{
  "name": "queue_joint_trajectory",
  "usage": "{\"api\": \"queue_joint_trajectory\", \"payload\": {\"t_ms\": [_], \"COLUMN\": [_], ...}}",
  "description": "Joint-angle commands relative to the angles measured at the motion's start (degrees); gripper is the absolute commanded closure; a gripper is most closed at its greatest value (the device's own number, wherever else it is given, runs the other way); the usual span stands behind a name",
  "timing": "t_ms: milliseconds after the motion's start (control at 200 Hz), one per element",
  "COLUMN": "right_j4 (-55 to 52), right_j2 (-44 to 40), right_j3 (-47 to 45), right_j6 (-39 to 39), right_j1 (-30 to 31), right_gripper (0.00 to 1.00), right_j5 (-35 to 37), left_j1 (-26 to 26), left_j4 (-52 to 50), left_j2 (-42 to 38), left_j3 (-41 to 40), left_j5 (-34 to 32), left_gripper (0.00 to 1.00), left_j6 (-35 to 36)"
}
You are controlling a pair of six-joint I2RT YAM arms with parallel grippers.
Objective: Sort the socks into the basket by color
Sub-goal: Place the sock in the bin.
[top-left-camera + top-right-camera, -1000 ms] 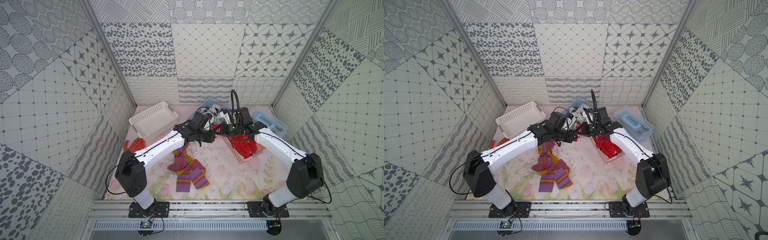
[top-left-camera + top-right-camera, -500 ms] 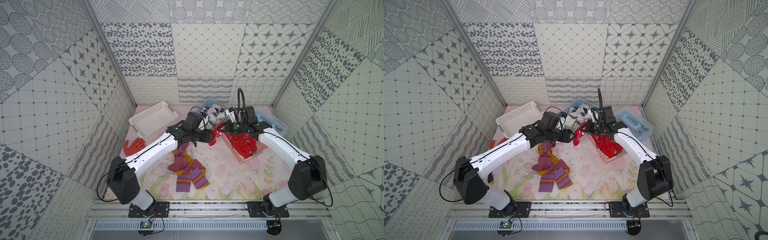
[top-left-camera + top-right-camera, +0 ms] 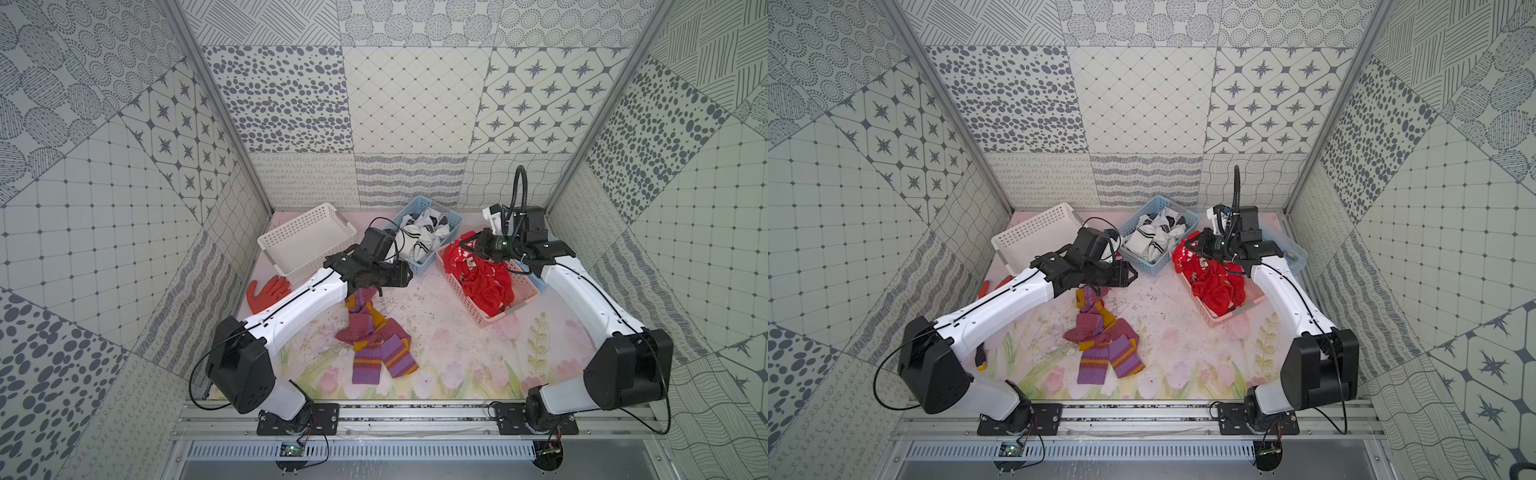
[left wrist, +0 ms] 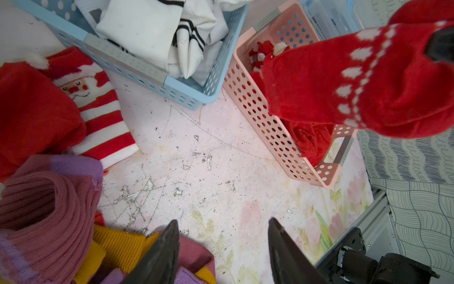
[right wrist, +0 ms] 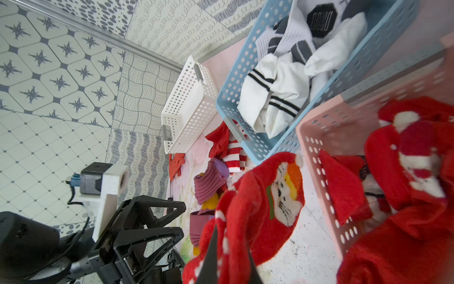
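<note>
I find the left gripper [image 4: 223,220] partly open and holding nothing, above the mat just right of the purple socks [image 3: 374,345]. The right gripper [image 3: 467,246] is clamped on a red sock [image 5: 258,201], which hangs at the far end of the pink basket [image 3: 478,309]. That basket holds more red socks.

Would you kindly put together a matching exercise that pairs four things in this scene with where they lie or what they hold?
Things:
1. blue basket
2. pink basket
3. purple striped socks
4. orange glove

Places or contents:
A. on the mat, beside the white basket
B. holds red socks
C. lying loose in the middle of the mat
D. holds white socks

Pairs: 1-D, 2-B, 3-C, 4-A
</note>
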Motion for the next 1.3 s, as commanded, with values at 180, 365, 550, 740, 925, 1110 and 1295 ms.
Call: {"api": "queue_joint_trajectory", "payload": {"t_ms": [180,365,550,740,925,1110,1295], "right_j4": [0.98,-1.13,-0.95,-1.6,-2.7,-3.65,-5.81], "right_j2": [-2.62,0.66,6.84,12.7,15.77,14.08,11.87], "right_j3": [-0.2,-2.95,-6.99,-8.5,-8.24,-7.64,-6.4], "right_j6": [-1.86,-4.28,-4.54,-4.45,-4.54,-5.28,-6.73], "right_j1": [-6.68,-6.79,-6.65,-5.56,-4.45,-3.59,-2.26], "right_gripper": [1.0,1.0,1.0,1.0,0.93,0.55,0.13], "right_j5": [6.21,14.61,20.42,23.78,24.3,25.45,27.06], "left_j1": [1.87,3.53,5.04,5.22,5.23,5.24,5.24], "left_j4": [-1.76,-2.53,-4.5,-6.31,-13.53,-19.86,-21.39], "left_j2": [5.4,8.73,10.06,6.66,3.22,1.61,3.06], "left_j3": [0.34,0.94,1.38,0.83,1.81,0.45,-1.33], "left_j5": [-1.21,-1.69,-2.44,-3.89,-7.24,-11.38,-15.44], "left_gripper": [0.4,0.39,0.38,0.36,0.35,0.33,0.31], "left_j6": [-4.0,-5.21,-5.18,-4.84,-4.48,-4.79,-5.86]}}
